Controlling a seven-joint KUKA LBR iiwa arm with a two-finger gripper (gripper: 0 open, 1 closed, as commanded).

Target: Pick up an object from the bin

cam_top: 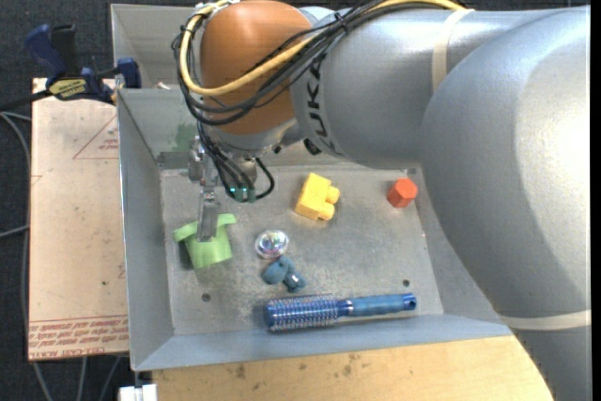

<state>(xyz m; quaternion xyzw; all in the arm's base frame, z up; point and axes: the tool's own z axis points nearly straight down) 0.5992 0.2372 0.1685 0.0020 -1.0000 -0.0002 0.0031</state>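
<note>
Grey metal bin (143, 239) seen from above, its speckled floor carrying a few loose things set well apart from one another. The arm (470, 108) enters from the right and spans most of the bin's far half. Its wrist carries a rounded orange cover (246, 52), over which yellow and black cables (282, 63) loop.

Below the cover, the gripper (208, 223) points down at the left part of the floor. Its tip meets the top of a light-green plastic piece (210, 247), an irregular shape with a flat flange, lying near the left wall. The tip looks narrow from this angle, but whether the gripper is open or closed on the green piece cannot be told.

Just right of the green piece lies a small round silvery thing (272, 244) with a purplish centre. Just below that is a small blue-grey lump (282, 274). A yellow notched block (316, 198) sits at mid-floor, to the right of the gripper and apart from it. A small orange-red block (402, 192) rests farther right, close to the arm's edge. A blue hairbrush (336, 309) lies along the near wall, bristle head to the left and handle to the right.
</note>
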